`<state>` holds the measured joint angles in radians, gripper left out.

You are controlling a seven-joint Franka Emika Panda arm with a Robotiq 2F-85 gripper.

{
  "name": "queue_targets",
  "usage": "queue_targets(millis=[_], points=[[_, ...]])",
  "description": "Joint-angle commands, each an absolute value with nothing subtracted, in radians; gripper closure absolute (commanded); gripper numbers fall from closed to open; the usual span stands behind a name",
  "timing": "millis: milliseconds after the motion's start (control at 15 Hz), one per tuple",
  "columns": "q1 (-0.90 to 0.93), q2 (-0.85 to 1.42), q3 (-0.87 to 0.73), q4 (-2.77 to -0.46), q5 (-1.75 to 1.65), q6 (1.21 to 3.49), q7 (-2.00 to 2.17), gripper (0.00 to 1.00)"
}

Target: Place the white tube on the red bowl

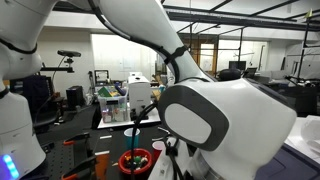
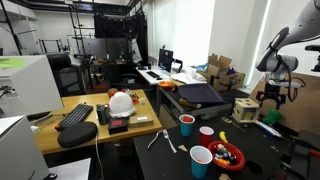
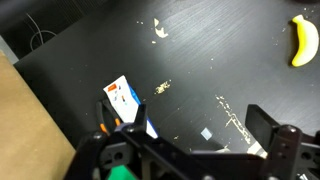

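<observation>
Gripper [image 3: 196, 130] jaws spread wide, gripping nothing; white tube [image 3: 126, 103] lies on dark table [image 3: 200, 50] just beside one finger, long axis diagonal upper-left to lower-right in wrist view, away from red bowl [image 2: 228, 156]

The place is a robotics lab. A black worktop [image 2: 262, 150] stands beside a desk [image 2: 60, 138] with a keyboard [image 2: 75, 116]. Around it are a monitor [image 2: 166, 60], cardboard boxes [image 2: 222, 67], overhead metal framing [image 1: 245, 14] and cluttered equipment benches [image 1: 112, 95].
</observation>
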<state>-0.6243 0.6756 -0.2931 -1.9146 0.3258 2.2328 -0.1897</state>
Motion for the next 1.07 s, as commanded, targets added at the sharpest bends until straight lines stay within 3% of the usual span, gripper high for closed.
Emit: queue_targets(millis=[0, 1000], points=[[-0.662, 0.664, -0.242, -1.918, 0.310, 2.241, -0.275, 0.00], [-0.664, 0.676, -0.236, -1.908, 0.313, 2.233, -0.248, 0.00]])
